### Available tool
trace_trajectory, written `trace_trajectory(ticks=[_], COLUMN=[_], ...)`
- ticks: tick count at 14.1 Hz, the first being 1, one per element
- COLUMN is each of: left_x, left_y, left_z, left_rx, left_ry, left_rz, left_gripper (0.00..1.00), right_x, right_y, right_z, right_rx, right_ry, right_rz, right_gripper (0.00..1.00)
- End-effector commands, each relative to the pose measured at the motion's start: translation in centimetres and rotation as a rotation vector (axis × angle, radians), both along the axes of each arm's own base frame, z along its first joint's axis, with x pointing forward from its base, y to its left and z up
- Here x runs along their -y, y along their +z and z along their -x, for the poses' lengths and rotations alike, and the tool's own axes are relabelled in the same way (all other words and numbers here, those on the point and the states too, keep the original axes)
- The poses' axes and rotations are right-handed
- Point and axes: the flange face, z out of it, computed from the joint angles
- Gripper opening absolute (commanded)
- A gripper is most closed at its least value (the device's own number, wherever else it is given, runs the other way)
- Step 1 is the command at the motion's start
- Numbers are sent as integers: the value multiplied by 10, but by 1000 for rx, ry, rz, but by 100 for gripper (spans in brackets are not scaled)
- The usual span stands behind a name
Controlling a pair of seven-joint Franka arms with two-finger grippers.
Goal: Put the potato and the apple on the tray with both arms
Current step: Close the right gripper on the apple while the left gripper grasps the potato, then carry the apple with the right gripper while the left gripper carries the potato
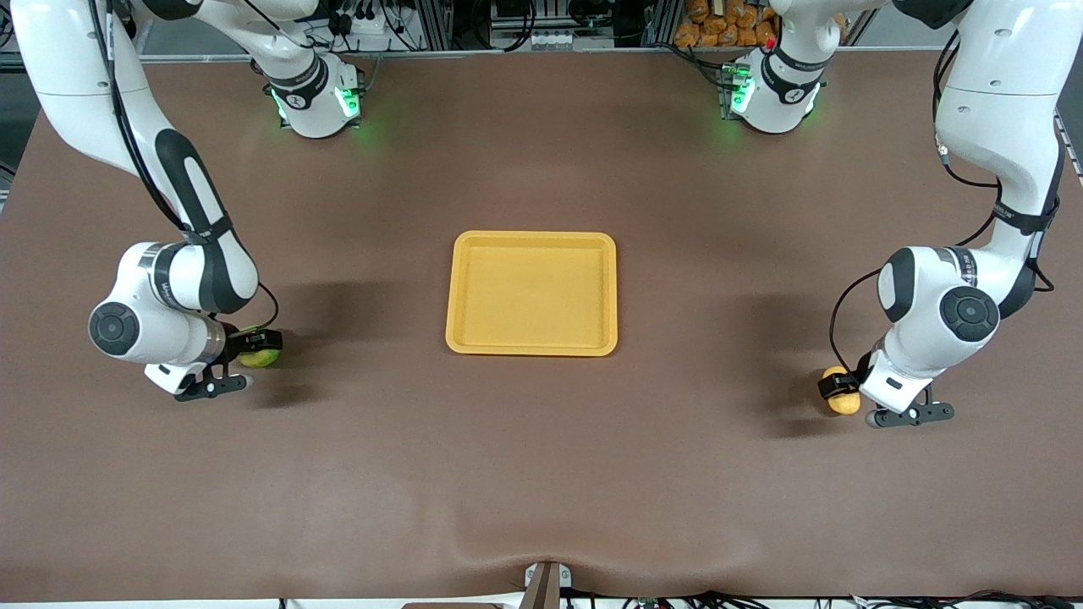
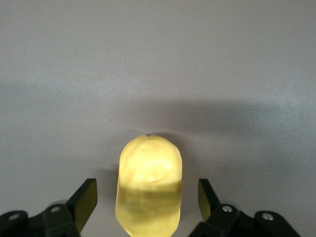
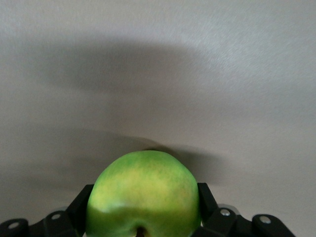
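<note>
The yellow-orange tray [image 1: 531, 292] lies at the table's middle with nothing on it. The yellow-tan potato [image 1: 841, 396] lies on the table toward the left arm's end. My left gripper [image 1: 838, 386] is low around it. In the left wrist view the potato [image 2: 149, 182] sits between the open fingers [image 2: 87, 199], with a gap on each side. The green apple [image 1: 259, 355] is toward the right arm's end. My right gripper [image 1: 258, 342] is low around it, still open. In the right wrist view both fingers [image 3: 204, 199] are open at the apple's [image 3: 143, 192] sides.
The brown table mat [image 1: 541, 474] spreads wide around the tray. Both arm bases [image 1: 317, 101] stand along the table edge farthest from the front camera. A small bracket [image 1: 546, 584] sits at the nearest edge.
</note>
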Motion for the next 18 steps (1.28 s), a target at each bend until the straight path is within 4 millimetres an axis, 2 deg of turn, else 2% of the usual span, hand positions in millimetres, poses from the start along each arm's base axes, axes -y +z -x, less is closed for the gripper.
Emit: trace_trajectory(ticks=[1, 3, 4, 7, 8, 11, 14, 18], left_x=[1, -3, -3, -2, -1, -1, -3, 8], left_y=[-5, -12, -12, -11, -9, -5, 3, 27], left_z=[-5, -5, -5, -5, -6, -5, -5, -2], left_rx=[22, 30, 30, 33, 34, 36, 42, 16], left_ry=[4, 10, 11, 8, 7, 2, -8, -8], left_rz=[-6, -2, -2, -3, -2, -6, -11, -19], left_gripper=[82, 77, 71, 39, 33, 25, 12, 9], right_x=[1, -4, -7, -35, -43, -75, -124, -207], right_y=[16, 31, 40, 64, 69, 79, 82, 89], right_z=[-5, -6, -4, 2, 4, 7, 10, 21], right_rx=[29, 30, 20, -23, -36, -36, -37, -22], right_ry=[5, 14, 17, 55, 64, 63, 28, -65], right_rz=[-6, -7, -12, -17, -21, -74, -87, -54], right_gripper=[27, 28, 29, 29, 29, 29, 29, 29])
